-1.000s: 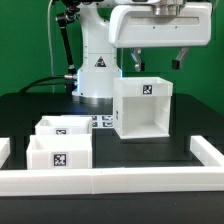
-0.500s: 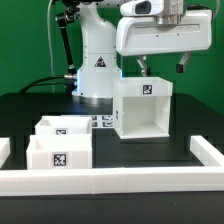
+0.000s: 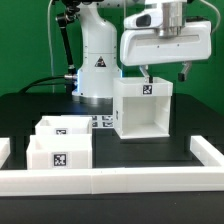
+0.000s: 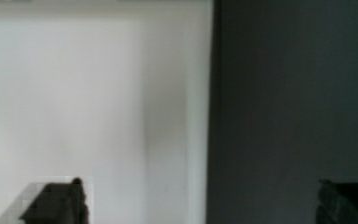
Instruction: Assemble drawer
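Observation:
The white cube-shaped casing (image 3: 142,108) stands on the black table with its open side toward the camera and a tag on its top. Two shallow white trays, the front one (image 3: 58,151) and the back one (image 3: 62,127), stand together at the exterior view's left. My gripper (image 3: 166,72) hangs open and empty just above the casing's top, over its edge on the exterior view's right. In the wrist view the gripper (image 4: 202,205) is open, one fingertip (image 4: 55,200) over the casing's blurred white top (image 4: 87,100), the other over the dark table.
A long low white rail (image 3: 110,180) runs along the table's front with side pieces running back at both ends. The marker board (image 3: 102,122) lies between the trays and the casing. The robot base (image 3: 97,65) stands behind.
The gripper has moved toward the exterior view's right and slightly down, closer to the casing's top. The casing and trays have not moved.

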Action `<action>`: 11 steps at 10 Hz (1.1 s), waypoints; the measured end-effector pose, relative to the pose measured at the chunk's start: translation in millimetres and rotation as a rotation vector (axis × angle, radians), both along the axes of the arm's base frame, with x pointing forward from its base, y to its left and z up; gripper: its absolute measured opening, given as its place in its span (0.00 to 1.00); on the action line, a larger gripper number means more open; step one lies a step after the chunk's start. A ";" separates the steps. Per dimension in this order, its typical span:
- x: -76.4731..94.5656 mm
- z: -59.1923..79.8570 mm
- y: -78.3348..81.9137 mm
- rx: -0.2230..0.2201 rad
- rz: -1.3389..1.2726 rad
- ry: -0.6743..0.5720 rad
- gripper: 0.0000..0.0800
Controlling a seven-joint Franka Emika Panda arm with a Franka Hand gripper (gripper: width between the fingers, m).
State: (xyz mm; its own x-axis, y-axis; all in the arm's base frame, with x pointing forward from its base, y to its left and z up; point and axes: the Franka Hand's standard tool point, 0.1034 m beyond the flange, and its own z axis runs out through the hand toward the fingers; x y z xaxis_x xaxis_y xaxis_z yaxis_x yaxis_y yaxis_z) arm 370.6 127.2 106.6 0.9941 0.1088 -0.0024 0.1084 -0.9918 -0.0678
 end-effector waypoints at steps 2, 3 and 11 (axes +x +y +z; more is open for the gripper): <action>-3.2 -11.1 1.7 0.000 -0.006 -0.002 0.81; -2.7 -10.8 1.7 0.000 -0.005 -0.005 0.81; -3.0 -11.2 1.3 0.000 -0.006 -0.001 0.05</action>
State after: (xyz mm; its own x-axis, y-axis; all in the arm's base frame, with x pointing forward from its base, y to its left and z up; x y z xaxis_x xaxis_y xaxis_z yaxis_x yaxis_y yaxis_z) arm 367.5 128.5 95.4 0.9947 0.1032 -0.0010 0.1029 -0.9924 -0.0677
